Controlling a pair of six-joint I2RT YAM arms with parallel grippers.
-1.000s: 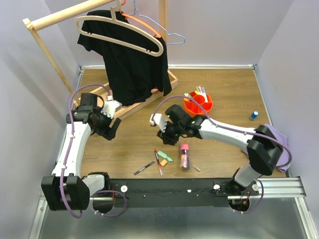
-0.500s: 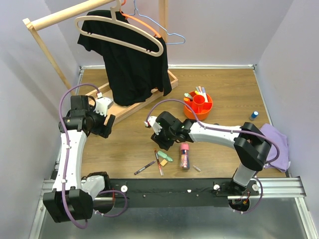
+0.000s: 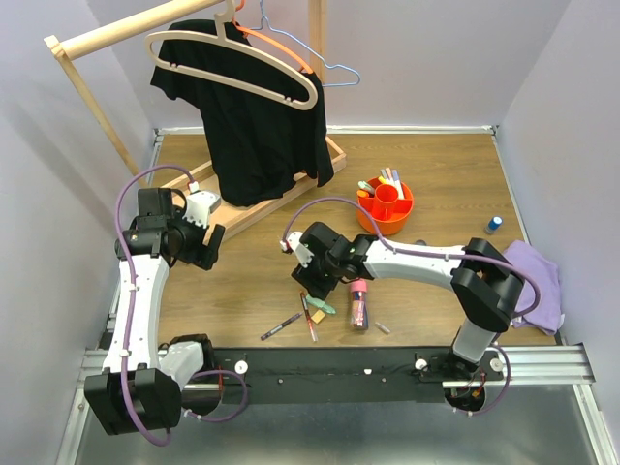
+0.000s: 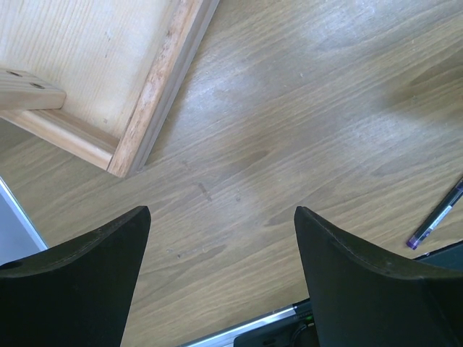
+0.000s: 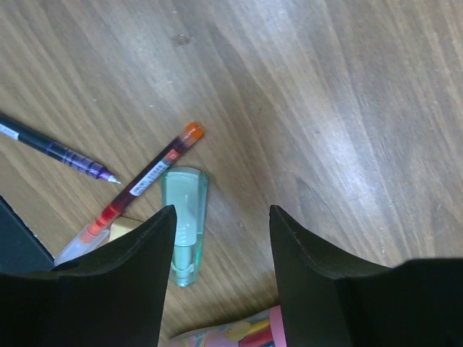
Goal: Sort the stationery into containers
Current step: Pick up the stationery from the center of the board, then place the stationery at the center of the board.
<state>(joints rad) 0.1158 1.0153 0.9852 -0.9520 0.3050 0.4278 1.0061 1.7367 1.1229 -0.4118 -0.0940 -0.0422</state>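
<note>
The orange organiser (image 3: 386, 204) stands at the back right with several pens upright in it. Loose stationery lies near the front edge: a purple pen (image 3: 281, 325) (image 5: 58, 152), a red pen (image 3: 308, 316) (image 5: 142, 183), a pale green highlighter (image 3: 323, 308) (image 5: 185, 220) and a pink tube (image 3: 358, 303) (image 5: 239, 337). My right gripper (image 3: 316, 285) (image 5: 222, 217) hangs open just above the table. The green highlighter lies beside its left finger, and nothing is between the jaws. My left gripper (image 3: 209, 254) (image 4: 221, 217) is open over bare wood at the left.
A wooden rack base (image 3: 291, 194) (image 4: 108, 87) with a black shirt (image 3: 257, 126) on hangers fills the back left. A blue cap (image 3: 494, 224) and a purple cloth (image 3: 541, 281) lie at the right edge. A small white piece (image 3: 383, 328) rests by the pink tube.
My right gripper moved down and slightly nearer the front edge, over the loose pens, and its jaws widened. The left arm drew back to the left, then stayed still.
</note>
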